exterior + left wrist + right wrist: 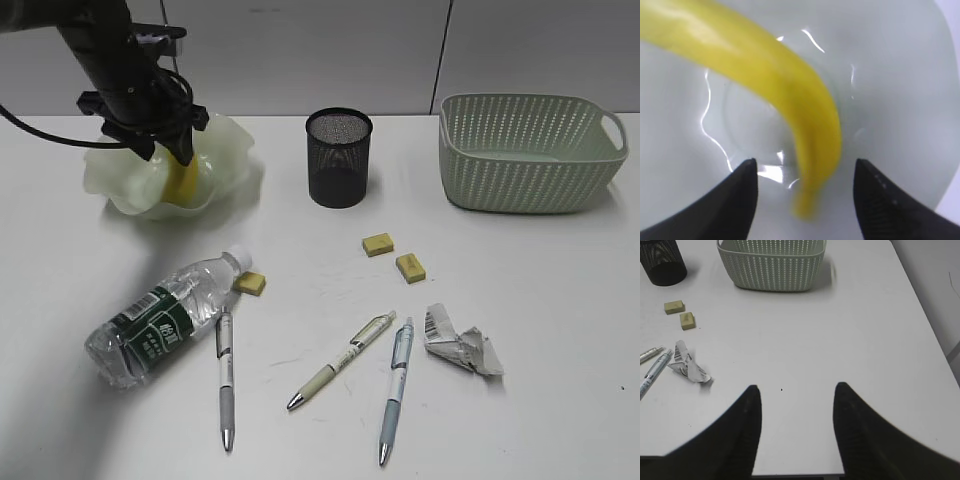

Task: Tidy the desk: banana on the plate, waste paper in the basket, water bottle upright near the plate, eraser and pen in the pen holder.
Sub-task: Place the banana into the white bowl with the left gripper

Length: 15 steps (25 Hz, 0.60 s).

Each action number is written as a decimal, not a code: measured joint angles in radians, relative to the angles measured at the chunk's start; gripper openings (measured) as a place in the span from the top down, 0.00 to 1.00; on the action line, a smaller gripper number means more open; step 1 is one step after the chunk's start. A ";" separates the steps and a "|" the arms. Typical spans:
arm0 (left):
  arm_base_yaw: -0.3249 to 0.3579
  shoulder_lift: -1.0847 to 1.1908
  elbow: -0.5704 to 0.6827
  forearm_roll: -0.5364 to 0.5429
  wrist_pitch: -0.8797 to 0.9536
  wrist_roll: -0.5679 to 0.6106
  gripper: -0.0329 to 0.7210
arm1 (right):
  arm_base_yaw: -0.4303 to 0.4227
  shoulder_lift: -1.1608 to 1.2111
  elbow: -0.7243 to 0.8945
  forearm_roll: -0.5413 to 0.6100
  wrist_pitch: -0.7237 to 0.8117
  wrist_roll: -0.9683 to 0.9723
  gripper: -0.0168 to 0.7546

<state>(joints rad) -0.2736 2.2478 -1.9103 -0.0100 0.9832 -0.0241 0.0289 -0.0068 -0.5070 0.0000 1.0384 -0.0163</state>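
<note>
The yellow banana (790, 95) lies in the pale green wavy plate (225, 150) at the back left. My left gripper (805, 167) is open over the plate, its jaws either side of the banana's tip without touching it; it also shows in the exterior view (172, 150). The clear water bottle (165, 318) lies on its side at the front left. Three yellow erasers (378, 244) (410, 267) (250, 283) and three pens (226, 375) (343, 360) (397, 385) lie on the table. The crumpled waste paper (462, 342) lies at the right. My right gripper (796, 390) is open and empty above bare table.
The black mesh pen holder (339, 157) stands at the back middle. The green woven basket (530, 152) stands at the back right; it also shows in the right wrist view (772, 265). The table's front edge (800, 475) lies just below my right gripper.
</note>
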 joint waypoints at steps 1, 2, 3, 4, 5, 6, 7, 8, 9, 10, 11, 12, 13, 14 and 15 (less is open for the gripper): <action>0.000 0.000 -0.008 0.000 0.023 0.000 0.35 | 0.000 0.000 0.000 0.000 0.000 0.000 0.48; 0.000 -0.005 -0.015 0.001 0.045 0.000 0.33 | 0.000 0.000 0.000 0.000 0.000 0.000 0.48; 0.000 -0.013 -0.018 0.003 0.069 0.000 0.31 | 0.000 0.000 0.000 0.000 0.000 0.000 0.48; 0.000 -0.022 -0.021 0.010 0.091 0.000 0.30 | 0.000 0.000 0.000 0.000 0.000 0.000 0.48; 0.000 -0.037 -0.022 0.010 0.109 0.000 0.30 | 0.000 0.000 0.000 0.000 0.000 0.000 0.48; 0.000 -0.054 -0.022 0.010 0.124 0.000 0.29 | 0.000 0.000 0.000 0.000 0.000 0.000 0.48; 0.000 -0.070 -0.023 0.010 0.145 0.000 0.29 | 0.000 0.000 0.000 0.000 0.000 0.000 0.48; 0.000 -0.092 -0.023 0.010 0.169 0.000 0.29 | 0.000 0.000 0.000 0.000 0.000 0.000 0.48; 0.000 -0.114 -0.023 0.010 0.189 0.000 0.29 | 0.000 0.000 0.000 0.000 0.000 0.000 0.48; 0.000 -0.139 -0.023 0.010 0.209 0.000 0.29 | 0.000 0.000 0.000 0.000 0.000 0.000 0.48; 0.000 -0.161 -0.023 0.016 0.221 0.000 0.29 | 0.000 0.000 0.000 0.000 0.000 0.000 0.48; 0.000 -0.189 -0.023 0.016 0.228 0.000 0.29 | 0.000 0.000 0.000 0.000 0.000 0.000 0.48; 0.000 -0.220 -0.023 0.031 0.229 0.000 0.29 | 0.000 0.000 0.000 0.000 0.000 0.000 0.48; -0.001 -0.253 -0.023 0.053 0.229 0.000 0.29 | 0.000 0.000 0.000 0.000 0.000 0.000 0.48; -0.001 -0.279 -0.023 0.077 0.230 0.000 0.29 | 0.000 0.000 0.000 0.000 0.000 0.000 0.48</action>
<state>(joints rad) -0.2745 1.9686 -1.9330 0.0666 1.2131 -0.0239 0.0289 -0.0068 -0.5070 0.0000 1.0384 -0.0163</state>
